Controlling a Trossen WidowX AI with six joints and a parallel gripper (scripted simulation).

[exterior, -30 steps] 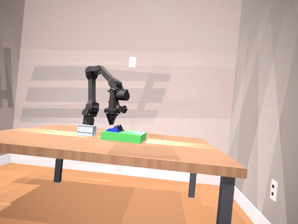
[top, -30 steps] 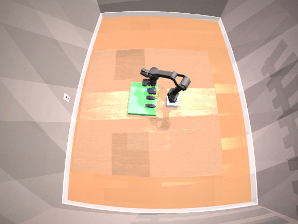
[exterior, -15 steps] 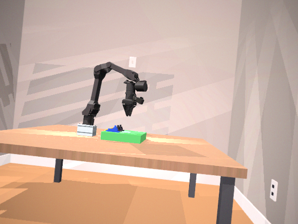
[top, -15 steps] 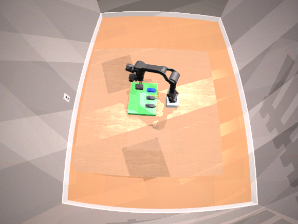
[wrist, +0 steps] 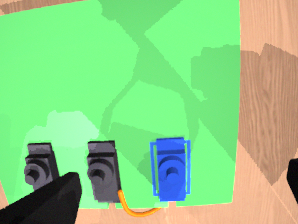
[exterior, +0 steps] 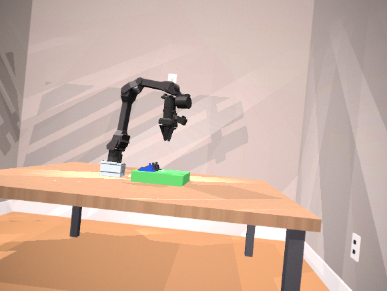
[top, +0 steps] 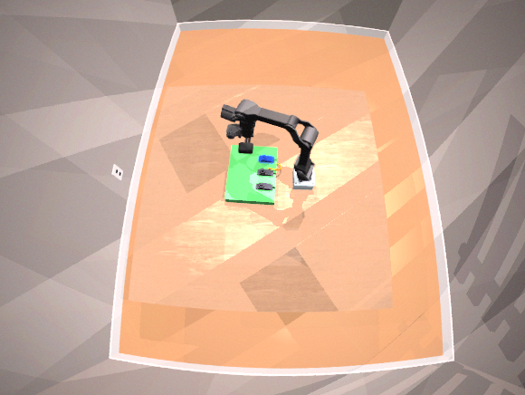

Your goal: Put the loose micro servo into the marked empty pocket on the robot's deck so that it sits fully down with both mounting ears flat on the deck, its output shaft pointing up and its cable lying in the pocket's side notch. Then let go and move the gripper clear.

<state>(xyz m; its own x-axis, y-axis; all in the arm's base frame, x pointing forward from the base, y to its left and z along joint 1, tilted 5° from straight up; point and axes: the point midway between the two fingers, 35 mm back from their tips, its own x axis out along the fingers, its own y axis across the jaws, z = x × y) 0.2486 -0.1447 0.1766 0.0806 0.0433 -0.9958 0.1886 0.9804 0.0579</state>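
Blue servo (top: 266,158) (exterior: 145,168) (wrist: 171,175) in marked pocket of green deck (top: 244,181) (exterior: 157,177) (wrist: 65,65), shaft up, presumably for seating; full depth unclear. Orange cable (top: 277,168) (wrist: 140,214) loops beyond deck edge, notch fit unconfirmed. Pincer (top: 245,148) (exterior: 167,139) released, raised well above, likely for clearance.

Green deck (top: 246,181) (exterior: 157,177) (wrist: 65,65) on wooden table (top: 204,281) (exterior: 217,197) (wrist: 267,75).

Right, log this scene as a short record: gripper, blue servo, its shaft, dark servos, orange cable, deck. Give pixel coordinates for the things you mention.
gripper: open, empty, raised above the deck (top: 245,149) (exterior: 167,139)
blue servo: within the marked outline (top: 266,158) (exterior: 146,168) (wrist: 171,172); full seating unclear
shaft: pointing up (wrist: 172,173)
dark servos: two, in a row beside the blue one (top: 265,172) (wrist: 104,172)
orange cable: curves past the deck edge (top: 277,168) (wrist: 139,214)
deck: green block on the table (top: 249,177) (exterior: 157,177) (wrist: 65,65)
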